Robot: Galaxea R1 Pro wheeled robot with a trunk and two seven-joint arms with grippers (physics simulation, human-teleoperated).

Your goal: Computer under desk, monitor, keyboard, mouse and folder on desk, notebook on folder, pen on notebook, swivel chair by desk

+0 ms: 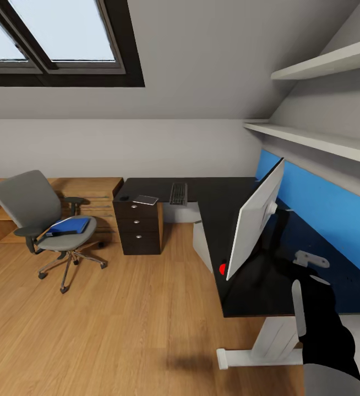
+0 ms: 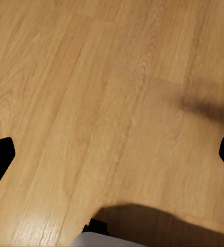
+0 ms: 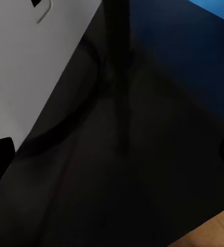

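Leftmost, the swivel chair (image 1: 39,220) stands on the wood floor (image 1: 119,319) with the blue folder (image 1: 69,225) lying on its seat. On the desk (image 1: 218,201), the notebook (image 1: 145,199) and keyboard (image 1: 178,193) rest above the drawer unit (image 1: 140,226). The monitor (image 1: 255,220) stands near the front (grey back showing). Both the left gripper (image 2: 112,149) and right gripper (image 3: 112,149) are spread wide, holding nothing.

— What sort of room is this?
— An attic home office: a sloped ceiling with a skylight (image 1: 53,33) and a wood plank floor (image 1: 119,324).
— And the office part?
— An L-shaped black counter (image 1: 213,192) carrying a monitor (image 1: 255,220) and keyboard (image 1: 178,193), plus a grey swivel chair (image 1: 37,214) and wall shelves (image 1: 312,140).
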